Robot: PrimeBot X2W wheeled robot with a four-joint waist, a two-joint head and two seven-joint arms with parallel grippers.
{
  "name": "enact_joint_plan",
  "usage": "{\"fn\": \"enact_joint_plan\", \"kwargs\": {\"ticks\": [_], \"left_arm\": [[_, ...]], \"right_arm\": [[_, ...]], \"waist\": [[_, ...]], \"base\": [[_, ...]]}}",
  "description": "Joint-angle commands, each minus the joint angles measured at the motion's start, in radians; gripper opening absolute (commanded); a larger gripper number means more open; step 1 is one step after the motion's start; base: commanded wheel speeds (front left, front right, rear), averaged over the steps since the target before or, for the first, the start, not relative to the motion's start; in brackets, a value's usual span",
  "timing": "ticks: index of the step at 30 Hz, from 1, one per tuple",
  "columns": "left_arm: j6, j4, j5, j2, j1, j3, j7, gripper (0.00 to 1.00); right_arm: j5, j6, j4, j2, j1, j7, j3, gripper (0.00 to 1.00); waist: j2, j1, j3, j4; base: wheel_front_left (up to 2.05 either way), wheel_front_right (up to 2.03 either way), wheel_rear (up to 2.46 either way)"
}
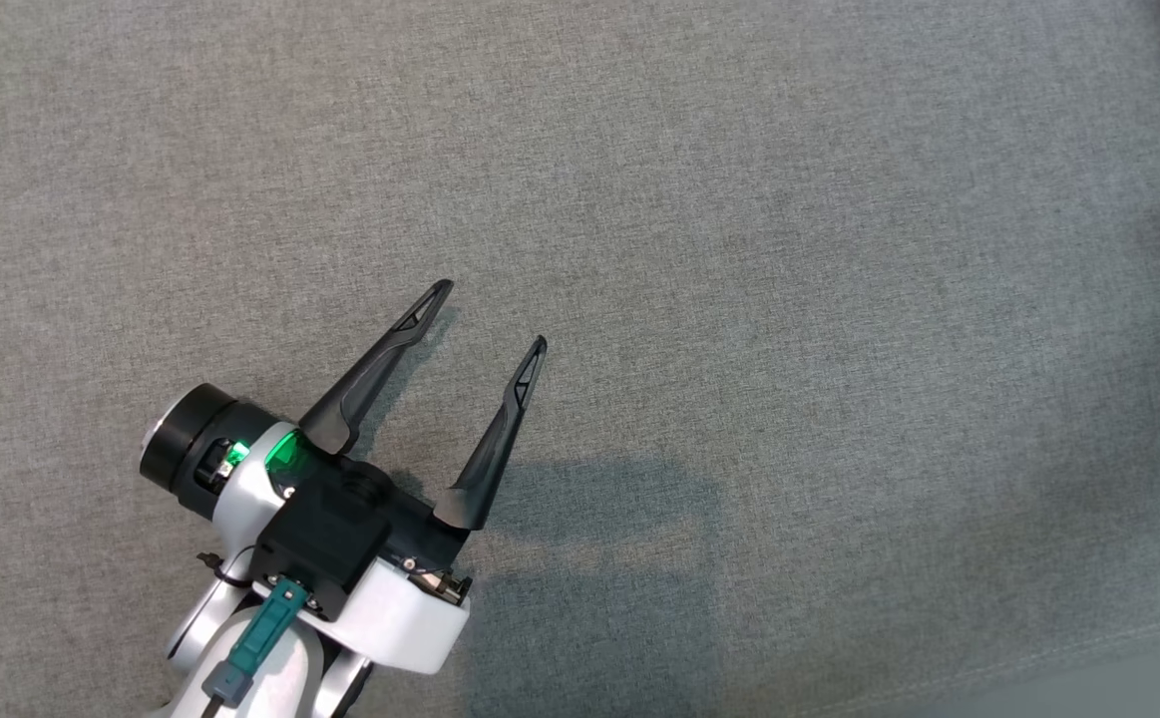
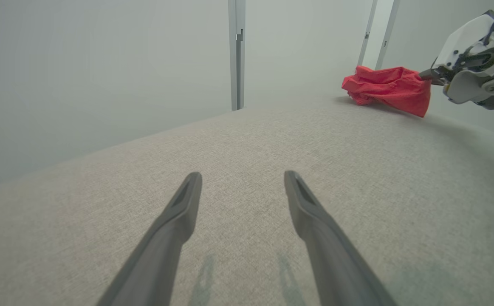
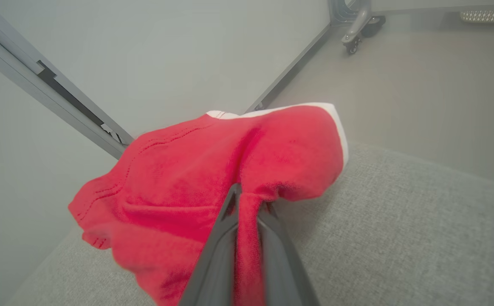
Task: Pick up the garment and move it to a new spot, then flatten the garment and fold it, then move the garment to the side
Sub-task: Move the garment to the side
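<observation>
Presently: left hand point(image 1: 492, 313) hovers over the grey fabric surface point(image 1: 839, 249), its fingers spread wide with nothing between them; its shadow lies on the cloth just beside it.

Right hand point(image 3: 251, 199) is pinched narrow on a fold of the red garment point(image 3: 187, 170), with cloth bunched between the two dark fingers.

Garment is crumpled, with white trim along one edge. It sits at the far right corner of the surface, well apart from the left hand. From the left wrist view, the bulk rests on the surface and the gripped end is drawn toward the right hand.

Grey metal posts point(image 2: 236, 55) stand beyond the surface edge. On the floor are a caster wheel point(image 3: 353, 42) and a pale perforated container point(image 3: 489, 16); its contents cannot be told.
</observation>
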Motion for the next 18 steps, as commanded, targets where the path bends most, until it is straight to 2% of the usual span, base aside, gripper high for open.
{"fn": "enact_joint_plan", "kwargs": {"ticks": [1, 10, 11, 12, 18], "left_arm": [[-0.003, -0.033, 0.008, 0.011, -0.028, 0.024, 0.004, 1.0], [-0.004, -0.04, 0.001, 0.018, -0.036, 0.006, 0.009, 1.0], [-0.004, -0.039, 0.0, 0.018, -0.037, 0.005, 0.008, 1.0], [-0.003, -0.038, -0.001, 0.018, -0.038, 0.004, 0.007, 1.0], [0.009, -0.024, -0.007, 0.014, -0.038, 0.004, -0.003, 1.0]], "right_arm": [[-0.016, 0.004, -0.015, -0.019, 0.032, -0.009, 0.004, 0.0], [-0.123, 0.004, -0.01, -0.02, 0.135, 0.014, -0.099, 0.0], [-0.142, 0.004, -0.01, -0.022, 0.14, 0.015, -0.113, 0.04], [-0.162, 0.004, -0.01, -0.023, 0.142, 0.02, -0.126, 1.0], [-0.306, 0.004, -0.01, -0.034, 0.129, 0.007, -0.211, 1.0]], "waist": [[0.0, 0.0, 0.0, 0.0], [0.0, 0.0, 0.005, 0.015], [0.0, 0.0, 0.004, 0.016], [0.0, 0.0, 0.002, 0.017], [0.0, 0.0, -0.026, 0.014]], "base": [[0.0, 0.0, 0.0], [0.0, 0.0, 0.0], [0.0, 0.0, 0.0], [0.0, 0.0, 0.0], [0.0, 0.0, 0.0]]}}
